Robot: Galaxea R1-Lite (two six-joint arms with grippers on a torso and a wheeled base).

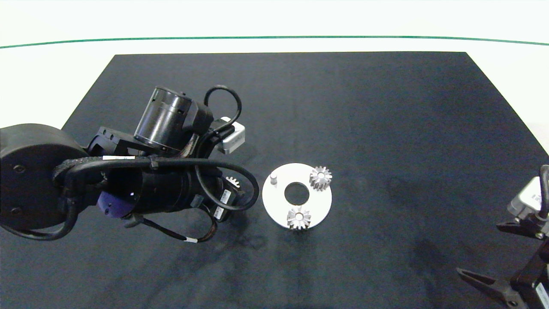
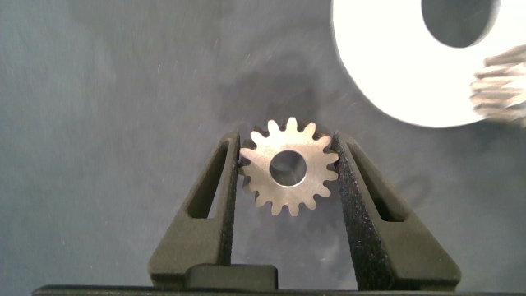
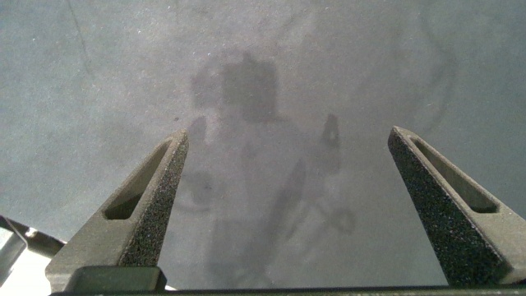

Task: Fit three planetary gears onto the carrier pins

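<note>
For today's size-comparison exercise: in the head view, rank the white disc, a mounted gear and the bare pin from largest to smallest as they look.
1. Disc, clearly largest.
2. The gears on the disc: far gear and near gear look alike, so no ranking between them.
3. Bare pin, smallest.

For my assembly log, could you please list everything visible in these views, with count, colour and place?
Planetary gears: three, silvery; two seated on the disc, one held left of the disc.
Carrier pins: one bare, whitish, on the disc's left part; the other two hidden by gears.
Disc: one, white, table centre.
Table mat: one, black.
Left gripper: one, grey fingers, shut on the third gear.
Right gripper: one, grey fingers, open, parked over bare mat at the right edge.
</note>
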